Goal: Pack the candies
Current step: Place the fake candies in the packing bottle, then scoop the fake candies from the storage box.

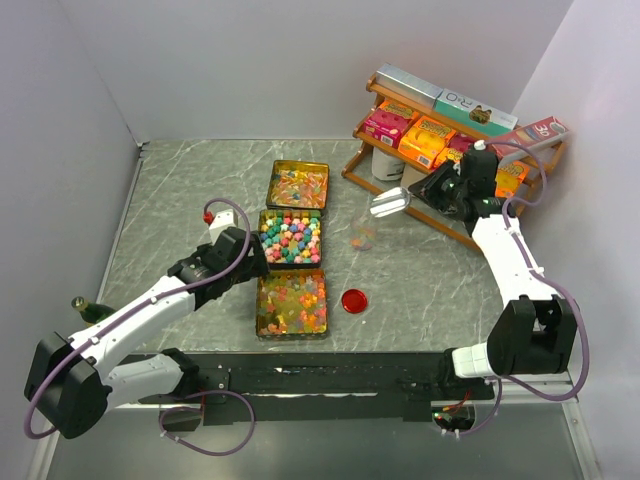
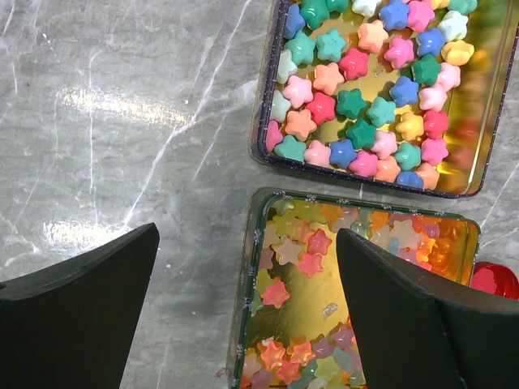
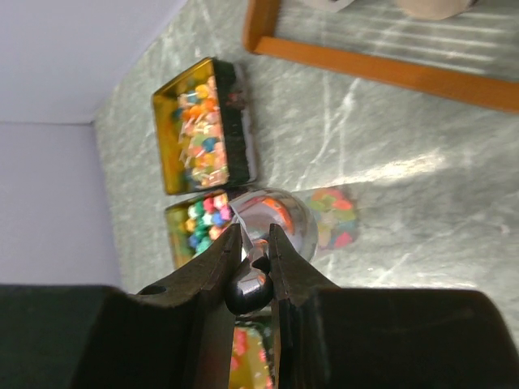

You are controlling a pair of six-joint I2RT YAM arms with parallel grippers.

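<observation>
The left arm [image 1: 150,305] is stretched low across the table from the near left, toward the middle tin [image 1: 321,238]. The left gripper [image 2: 247,235] is pointed down and spread wide, with nothing held in it. It is hung over the left side of the tin just in front of the middle tin. The right arm [image 1: 505,250] is lifted and bent in from the right of the middle tin, in front of a wooden shelf [image 3: 381,69]. The right gripper [image 3: 253,235] is squeezed narrow on the handle of a shiny spoon [image 3: 272,219]. The spoon is held near a clear cup [image 3: 332,217], just right of the middle tin. The candies [image 1: 290,237] are piled in the middle tin and the tins before and behind it, and a few are seen in the cup.
</observation>
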